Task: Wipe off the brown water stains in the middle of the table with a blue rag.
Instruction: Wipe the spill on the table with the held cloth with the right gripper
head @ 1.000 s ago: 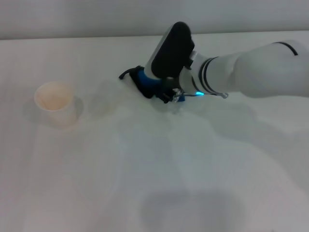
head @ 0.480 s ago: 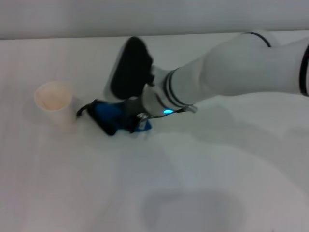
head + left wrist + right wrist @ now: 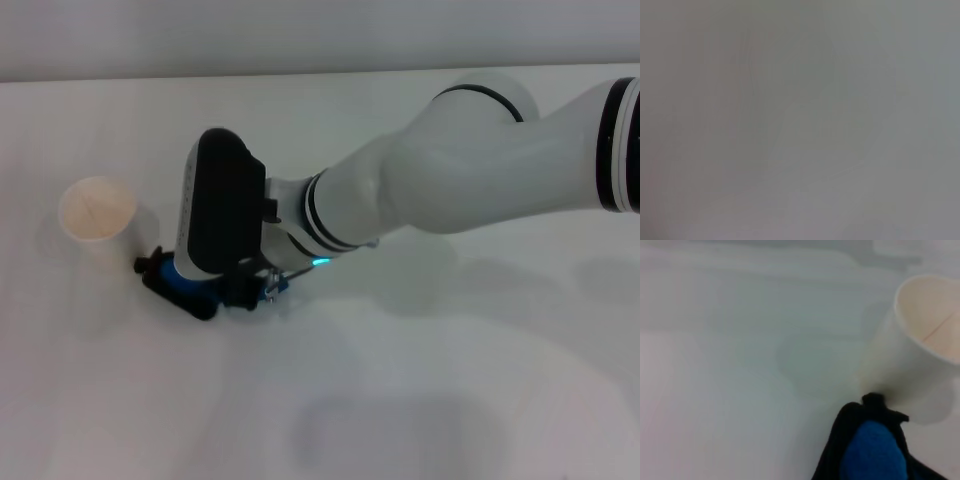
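Pressing against the table (image 3: 420, 400), the blue rag (image 3: 178, 283) lay bunched beneath the right gripper (image 3: 215, 288), left of centre in the head view. Only a strip of the cloth showed there, blue with black edging, its black loop (image 3: 145, 266) pointing toward the paper cup (image 3: 97, 213). In the right wrist view the rag (image 3: 871, 452) ended in that loop (image 3: 874, 401), which touched or nearly touched the foot of the cup (image 3: 912, 362). The rag's long axis ran roughly from the cup side toward the robot's right, along the near side of the gripper.

The gripper body hid its fingers in the head view, but they pinched the cloth. The rag lay directly under and slightly cup-side of the gripper.

No brown water stains could be made out in either view; possibly the patch was covered by the rag and arm, or already taken up. A faint round mark (image 3: 815, 367) showed on the tabletop (image 3: 715, 390) beside the cup.

The right arm alone was at the work. The left wrist view showed only a featureless grey field, and the left gripper appeared in no view.

Judgement: any further stroke toward the cup risked tipping it, so the clear direction for wiping lay toward the robot's right.
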